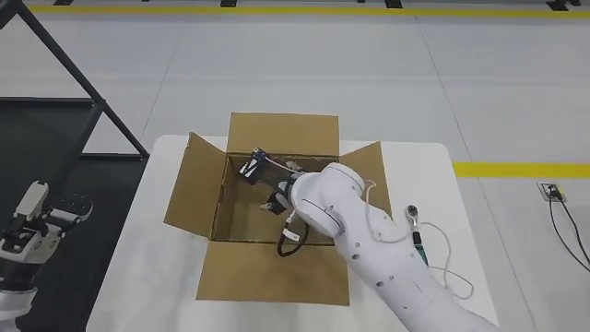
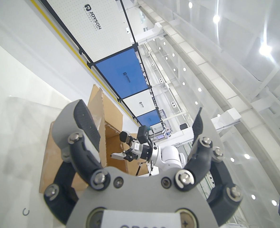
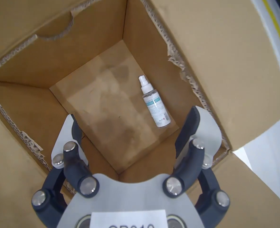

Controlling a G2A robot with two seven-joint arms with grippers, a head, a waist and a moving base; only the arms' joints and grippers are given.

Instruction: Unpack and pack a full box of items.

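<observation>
Right gripper (image 3: pixel 132 117) spread wide, empty, poised above the brown corrugated cardboard box (image 3: pixel 59 55); small clear plastic spray bottle (image 3: pixel 154 103) with white nozzle lies flat on its floor near one wall, likely light, rigid, slick, roll-prone, so pinch across the labelled body.

Cardboard box (image 1: pixel 282 135): brown corrugated, upright, centre of frame, slightly left of middle. All 4 flaps folded outward; one flap edge has a half-round notch, another is torn and ragged. Spray bottle (image 3: pixel 154 103): small, clear, w/ white cap & teal-printed label. Lies flat on box floor, just beside the wall under the torn flap.
</observation>
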